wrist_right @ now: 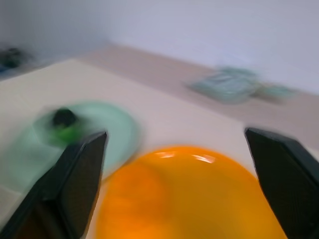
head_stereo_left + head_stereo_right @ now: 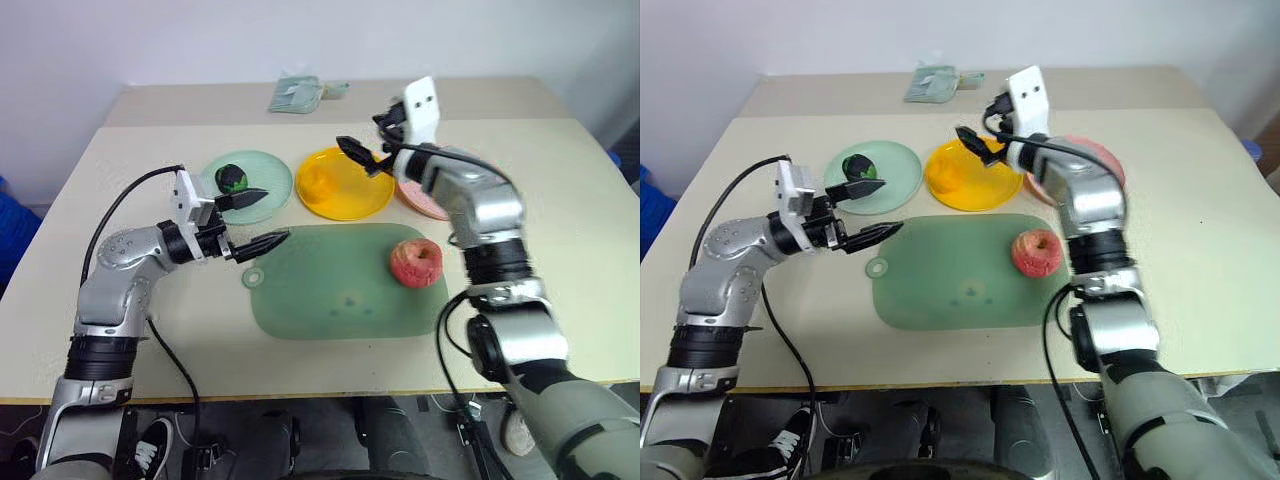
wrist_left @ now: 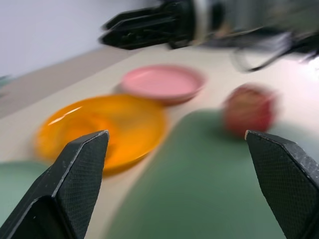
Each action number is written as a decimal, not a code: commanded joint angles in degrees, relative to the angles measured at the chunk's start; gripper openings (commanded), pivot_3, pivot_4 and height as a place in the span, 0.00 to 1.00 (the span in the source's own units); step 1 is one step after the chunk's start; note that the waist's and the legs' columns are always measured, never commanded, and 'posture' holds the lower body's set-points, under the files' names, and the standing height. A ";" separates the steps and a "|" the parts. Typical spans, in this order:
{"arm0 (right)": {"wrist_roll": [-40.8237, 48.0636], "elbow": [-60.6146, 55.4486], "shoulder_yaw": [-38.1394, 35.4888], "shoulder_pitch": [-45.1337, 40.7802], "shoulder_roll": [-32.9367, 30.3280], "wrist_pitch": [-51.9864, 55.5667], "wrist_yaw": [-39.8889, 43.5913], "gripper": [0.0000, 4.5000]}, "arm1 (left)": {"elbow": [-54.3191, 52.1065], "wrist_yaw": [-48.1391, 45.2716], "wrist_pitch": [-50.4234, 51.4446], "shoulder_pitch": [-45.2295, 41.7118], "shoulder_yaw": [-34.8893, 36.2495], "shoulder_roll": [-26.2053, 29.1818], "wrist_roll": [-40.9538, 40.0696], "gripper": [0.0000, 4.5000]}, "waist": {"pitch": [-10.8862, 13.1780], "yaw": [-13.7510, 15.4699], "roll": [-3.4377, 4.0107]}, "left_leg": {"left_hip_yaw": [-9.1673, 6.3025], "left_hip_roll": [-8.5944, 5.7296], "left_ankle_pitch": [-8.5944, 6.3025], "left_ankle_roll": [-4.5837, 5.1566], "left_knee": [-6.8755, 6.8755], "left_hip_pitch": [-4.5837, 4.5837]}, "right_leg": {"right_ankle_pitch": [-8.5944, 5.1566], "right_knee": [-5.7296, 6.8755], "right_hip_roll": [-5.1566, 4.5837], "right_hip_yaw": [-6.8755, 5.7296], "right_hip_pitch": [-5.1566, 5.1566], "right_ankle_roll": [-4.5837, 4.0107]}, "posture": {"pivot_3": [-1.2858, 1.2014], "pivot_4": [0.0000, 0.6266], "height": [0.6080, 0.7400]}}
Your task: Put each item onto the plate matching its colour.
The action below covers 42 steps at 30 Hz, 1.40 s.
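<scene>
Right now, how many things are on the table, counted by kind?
Plates: 3 (green, yellow, pink)
Toy foods: 3 (green ball, orange fruit, apple)
Mat: 1
Cloth: 1
Total: 8

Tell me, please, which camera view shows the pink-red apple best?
The left eye view shows the pink-red apple best: sharp and whole, resting on the green mat. The right eye view shows it about equally well. The left wrist view shows it blurred, beyond the tip of that pincer's right finger.
</scene>
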 commanded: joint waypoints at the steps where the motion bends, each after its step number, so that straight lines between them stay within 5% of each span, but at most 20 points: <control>1: 8.25 -13.55 -0.20 5.02 -9.74 12.91 9.87 0.99 | -3.78 -3.36 3.69 0.51 -0.53 1.32 -4.17 1.00 | 0.00 0.08 0.01 | 0.02 -0.02 -0.01 0.03 0.05 -0.02 | 0.00 -0.02 -0.01 0.00 0.00 0.00 | 0.52 0.24 1.00; 9: 9.05 -25.09 1.35 16.59 -24.89 16.42 14.96 0.99 | -0.67 -7.81 2.28 -2.04 -3.78 0.65 -1.86 1.00 | 0.00 -0.05 0.00 | 0.16 0.09 -0.18 0.33 0.03 0.53 | 0.00 -0.03 0.14 0.05 0.40 0.02 | 0.52 0.24 1.00; 20: -0.90 -23.44 6.68 23.31 -28.34 7.08 13.45 0.99 | 1.15 -9.80 0.60 -2.99 -4.87 0.22 0.23 1.00 | 0.00 1.16 0.00 | 0.27 0.09 -0.16 0.29 0.00 0.83 | 0.00 -0.15 0.12 0.14 0.67 0.02 | 0.52 0.24 1.00; 37: -0.46 -23.93 5.52 24.63 -28.81 9.78 13.99 0.99 | 0.63 -9.20 0.84 -2.64 -4.30 0.37 0.03 1.00 | 0.00 1.48 0.00 | 0.25 0.07 -0.18 0.32 0.04 0.83 | 0.00 -0.15 0.09 0.12 0.71 0.01 | 0.52 0.24 1.00; 42: -0.08 -23.32 4.89 24.25 -27.82 9.20 13.56 0.70 | 0.74 -8.95 0.81 -2.78 -4.23 0.33 0.15 1.00 | 0.00 1.46 -0.01 | 0.25 0.07 -0.18 0.32 0.04 0.83 | 0.00 -0.15 0.09 0.12 0.71 0.01 | 0.52 0.24 1.00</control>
